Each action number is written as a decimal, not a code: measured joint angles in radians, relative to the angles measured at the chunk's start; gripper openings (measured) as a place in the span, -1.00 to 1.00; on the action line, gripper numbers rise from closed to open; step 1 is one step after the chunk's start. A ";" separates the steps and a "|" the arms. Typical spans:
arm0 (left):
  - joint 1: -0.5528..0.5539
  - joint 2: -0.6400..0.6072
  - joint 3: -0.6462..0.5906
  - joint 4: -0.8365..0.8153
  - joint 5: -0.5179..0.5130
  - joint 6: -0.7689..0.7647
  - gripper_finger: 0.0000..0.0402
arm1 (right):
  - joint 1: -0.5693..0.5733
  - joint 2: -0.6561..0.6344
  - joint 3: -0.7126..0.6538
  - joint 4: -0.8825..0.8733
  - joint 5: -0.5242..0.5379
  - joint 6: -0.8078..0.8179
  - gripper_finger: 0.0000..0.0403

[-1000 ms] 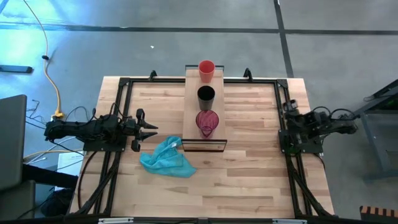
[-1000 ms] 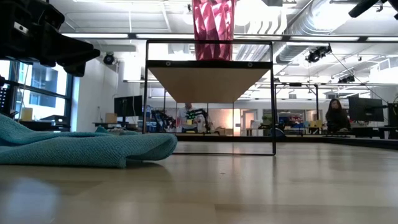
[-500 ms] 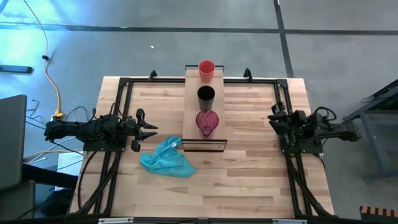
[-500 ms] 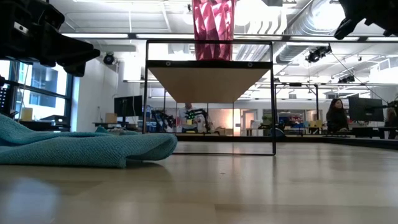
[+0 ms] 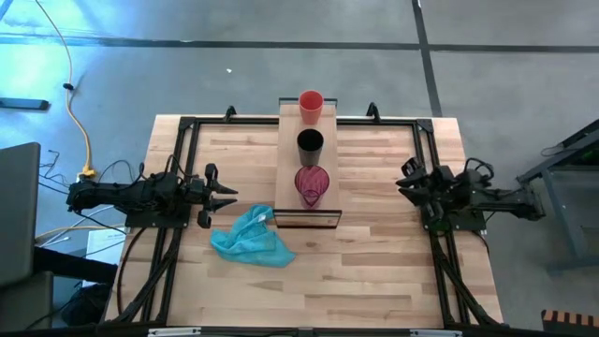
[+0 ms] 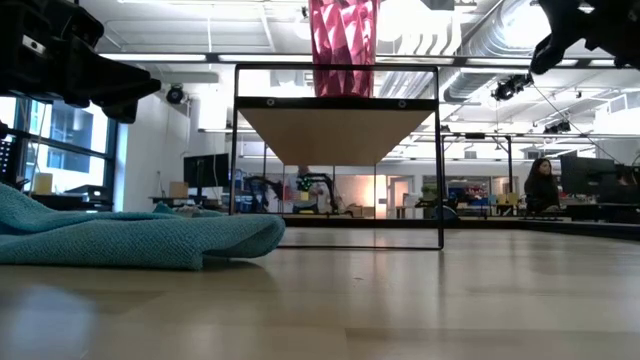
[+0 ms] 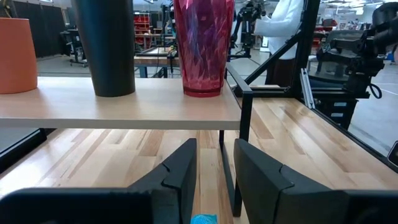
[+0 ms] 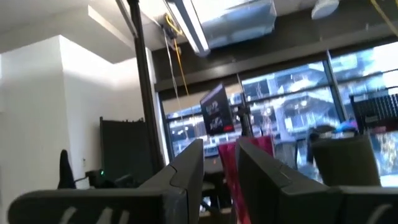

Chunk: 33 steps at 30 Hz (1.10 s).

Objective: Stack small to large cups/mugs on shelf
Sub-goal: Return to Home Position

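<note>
Three cups stand upright in a row on the pale wood shelf (image 5: 288, 168): the small orange-red cup (image 5: 311, 105) at its far end, the black cup (image 5: 310, 145) in the middle, and the see-through pinkish-red cup (image 5: 312, 185) near the black-framed end. In the left wrist view they show as orange-red cup (image 7: 15, 55), black cup (image 7: 112, 46) and pinkish-red cup (image 7: 202, 46). My left gripper (image 5: 231, 194) hovers left of the shelf, slightly open, holding nothing. My right gripper (image 5: 402, 175) hovers right of the shelf, slightly open, tipped upward.
A light blue cloth (image 5: 251, 239) lies crumpled on the slatted tabletop, near the shelf's framed end and just in front of my left gripper. Black rails (image 5: 426, 150) run along the table's edges. A person (image 6: 541, 185) sits in the room beyond.
My right arm has unfolded from its tucked pose at the table's right edge and reached toward the shelf, its gripper coming into the low view at the upper right. The cups, the cloth and my left arm have kept still.
</note>
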 joint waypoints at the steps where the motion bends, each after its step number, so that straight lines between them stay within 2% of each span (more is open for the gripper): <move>1: 0.000 0.000 0.000 0.000 0.000 0.000 -0.52 | 0.000 0.000 0.000 -0.017 0.000 0.007 -0.58; 9: 0.000 0.000 0.000 0.000 0.000 0.000 -0.52 | 0.000 0.000 0.000 -0.129 0.035 0.031 -0.58; 22: 0.000 0.000 0.000 0.000 0.000 0.000 -0.52 | 0.003 0.000 -0.001 -0.296 0.034 0.096 -0.58; 29: 0.000 0.000 0.000 0.000 0.000 0.000 -0.52 | 0.003 0.000 -0.001 -0.476 0.033 0.179 -0.58; 33: 0.000 0.000 0.000 0.000 0.000 0.000 -0.52 | 0.004 0.002 0.000 -0.485 0.032 0.179 -0.58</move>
